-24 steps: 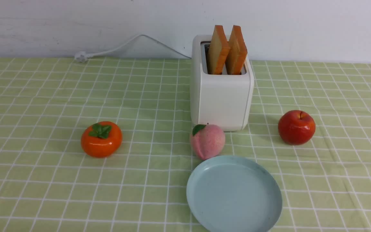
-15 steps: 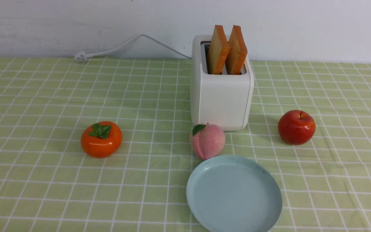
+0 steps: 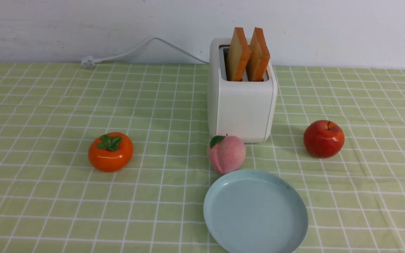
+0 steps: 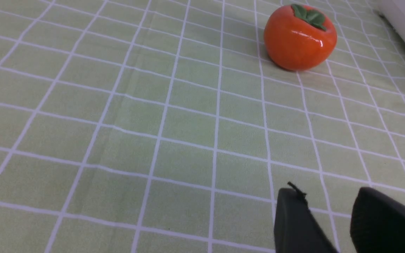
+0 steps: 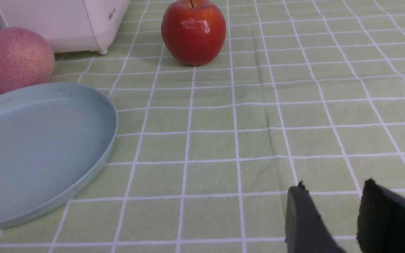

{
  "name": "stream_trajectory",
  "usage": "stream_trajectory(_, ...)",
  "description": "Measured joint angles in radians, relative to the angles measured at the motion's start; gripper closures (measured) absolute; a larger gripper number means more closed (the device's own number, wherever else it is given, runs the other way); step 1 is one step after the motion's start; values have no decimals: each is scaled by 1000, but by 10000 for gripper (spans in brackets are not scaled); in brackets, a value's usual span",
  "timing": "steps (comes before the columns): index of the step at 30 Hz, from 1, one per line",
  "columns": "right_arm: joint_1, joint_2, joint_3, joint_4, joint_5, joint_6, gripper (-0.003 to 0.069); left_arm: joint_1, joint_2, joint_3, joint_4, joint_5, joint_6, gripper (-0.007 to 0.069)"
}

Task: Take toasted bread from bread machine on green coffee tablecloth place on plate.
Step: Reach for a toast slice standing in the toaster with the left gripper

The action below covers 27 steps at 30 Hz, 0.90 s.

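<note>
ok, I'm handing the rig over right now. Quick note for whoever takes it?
Left pincer: open, empty, over the tablecloth, out of the front view.
Right pincer: open, empty, over the cloth beside the plate.
Toast: left slice and right slice both stand in the toaster slots.
Plate: nothing on it, in front of the toaster; a peach sits between them.
Done: nothing.
Left: lift each slice out and lay it on the plate.
</note>
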Motion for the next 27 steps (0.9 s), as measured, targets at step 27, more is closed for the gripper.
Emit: stream_trajectory(27, 0, 0, 0, -14, -6, 0, 419, 0, 0, 0, -425, -384, -201, 387)
